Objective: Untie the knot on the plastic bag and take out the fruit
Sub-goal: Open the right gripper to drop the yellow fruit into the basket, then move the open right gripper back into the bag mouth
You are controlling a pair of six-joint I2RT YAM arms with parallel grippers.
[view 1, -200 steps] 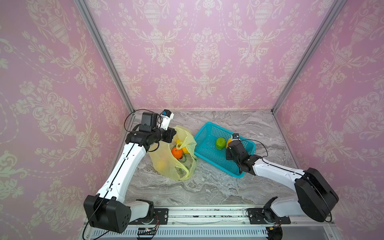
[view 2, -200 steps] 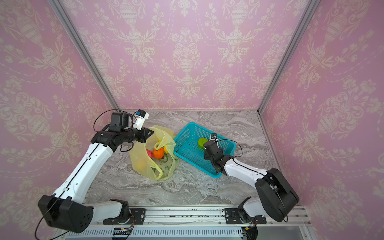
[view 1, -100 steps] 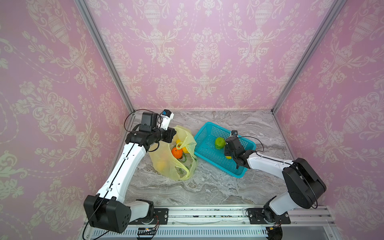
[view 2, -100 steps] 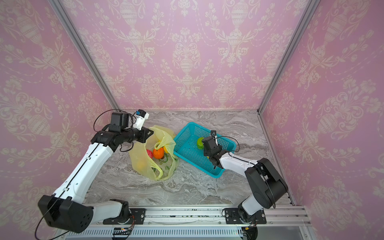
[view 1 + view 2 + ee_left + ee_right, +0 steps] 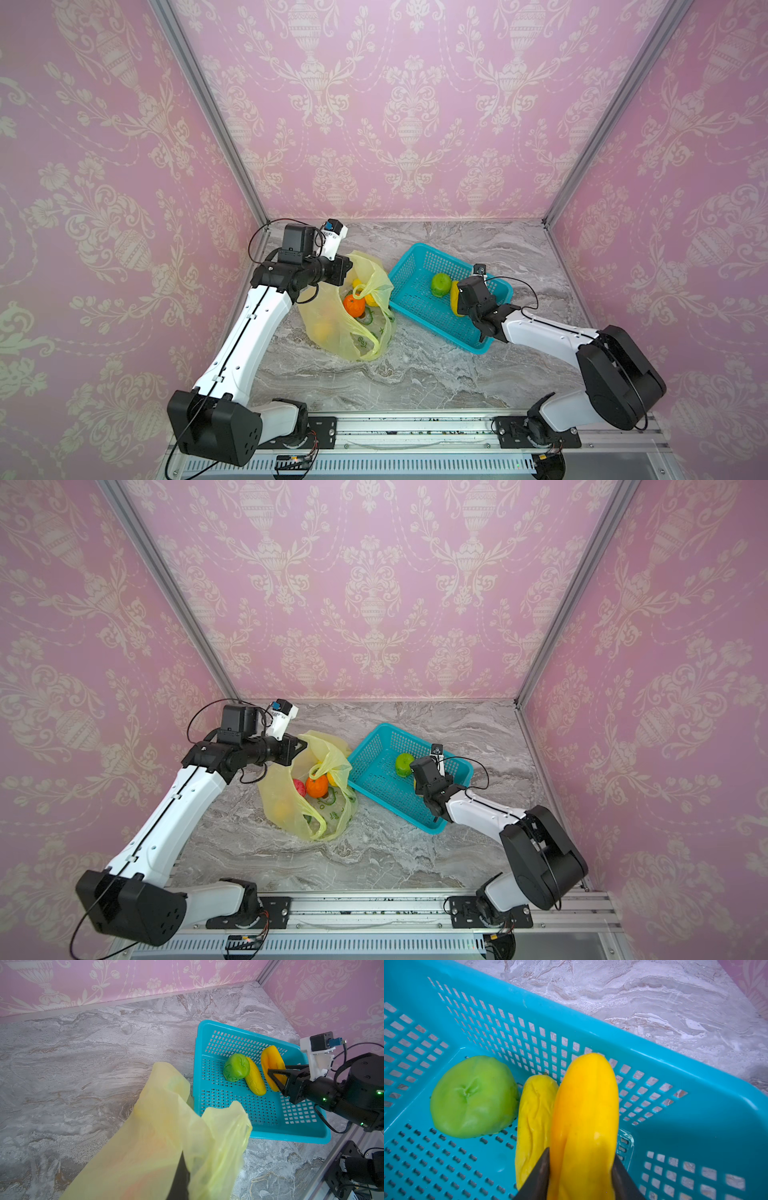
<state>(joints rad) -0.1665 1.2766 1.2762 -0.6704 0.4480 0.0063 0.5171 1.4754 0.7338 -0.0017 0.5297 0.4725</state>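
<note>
The yellow-green plastic bag lies on the marble with its mouth open; no knot shows. My left gripper is shut on the bag's upper edge and holds it up. Inside sit an orange, a pink-red ball and a yellow fruit. My right gripper is shut on a long yellow-orange mango inside the basket. Beside it lie a green fruit and a paler mango.
The turquoise perforated basket stands right of the bag, nearly touching it. Pink walls close in the back and both sides. Bare marble lies in front of the bag and basket.
The right arm swung slightly left and back again inside the basket, still gripping the mango. The left arm and the bag have stayed where they were.
</note>
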